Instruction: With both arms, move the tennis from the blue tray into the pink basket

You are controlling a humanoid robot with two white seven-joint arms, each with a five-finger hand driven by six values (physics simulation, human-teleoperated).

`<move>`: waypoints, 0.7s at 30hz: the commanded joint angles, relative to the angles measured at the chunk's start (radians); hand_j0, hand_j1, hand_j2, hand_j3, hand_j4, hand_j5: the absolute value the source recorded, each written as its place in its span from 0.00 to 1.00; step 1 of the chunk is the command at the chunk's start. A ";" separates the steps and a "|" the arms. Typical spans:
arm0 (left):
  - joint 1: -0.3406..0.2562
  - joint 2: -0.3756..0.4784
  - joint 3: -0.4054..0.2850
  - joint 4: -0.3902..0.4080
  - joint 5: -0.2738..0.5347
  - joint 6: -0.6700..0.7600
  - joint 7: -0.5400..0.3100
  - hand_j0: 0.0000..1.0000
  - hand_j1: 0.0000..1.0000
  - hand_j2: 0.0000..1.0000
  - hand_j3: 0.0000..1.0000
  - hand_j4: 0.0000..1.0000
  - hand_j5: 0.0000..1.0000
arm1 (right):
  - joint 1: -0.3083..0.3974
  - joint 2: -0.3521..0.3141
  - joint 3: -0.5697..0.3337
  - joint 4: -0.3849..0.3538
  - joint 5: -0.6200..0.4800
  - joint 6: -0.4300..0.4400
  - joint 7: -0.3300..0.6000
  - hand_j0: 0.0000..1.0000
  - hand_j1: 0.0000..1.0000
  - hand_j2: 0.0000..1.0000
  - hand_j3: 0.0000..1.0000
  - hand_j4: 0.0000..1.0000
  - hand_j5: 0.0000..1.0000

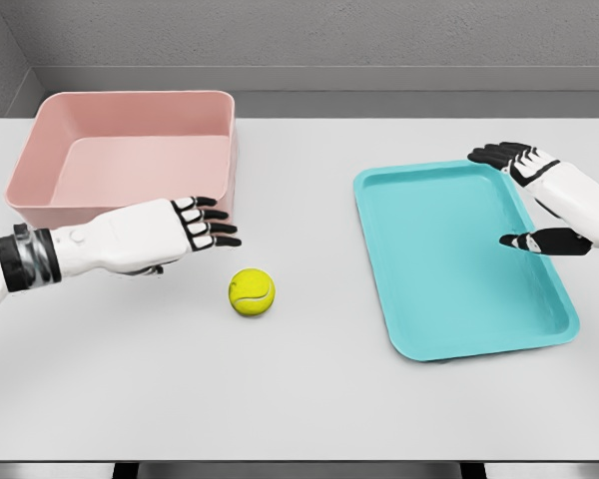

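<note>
A yellow-green tennis ball (252, 292) lies on the white table between the basket and the tray, in neither one. The pink basket (40, 150) stands at the back left, with nothing in it. The blue tray (449, 289) lies on the right, also bare. My left hand (208, 222) is open, fingers stretched out, just above and left of the ball and in front of the basket's near right corner, not touching the ball. My right hand (524, 195) is open over the tray's right rim, fingers spread and thumb pointing inward.
The white table (309, 399) runs to a front edge near the bottom of the view. A grey wall stands behind the table.
</note>
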 commanded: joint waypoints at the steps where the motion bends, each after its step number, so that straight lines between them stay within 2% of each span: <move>1: -0.006 -0.025 -0.074 0.003 -0.003 0.001 -0.005 1.00 1.00 1.00 1.00 1.00 1.00 | 0.000 0.005 -0.005 0.001 -0.008 0.003 -0.001 1.00 1.00 1.00 1.00 1.00 1.00; 10: -0.083 -0.096 -0.192 0.013 0.003 0.001 -0.005 1.00 1.00 1.00 1.00 1.00 1.00 | 0.002 0.004 -0.010 -0.003 -0.010 0.003 -0.001 1.00 1.00 1.00 1.00 1.00 1.00; 21: -0.089 -0.110 -0.215 0.039 0.009 0.001 -0.003 1.00 1.00 1.00 1.00 1.00 1.00 | 0.002 0.002 -0.013 -0.003 -0.010 0.003 -0.001 1.00 1.00 1.00 1.00 1.00 1.00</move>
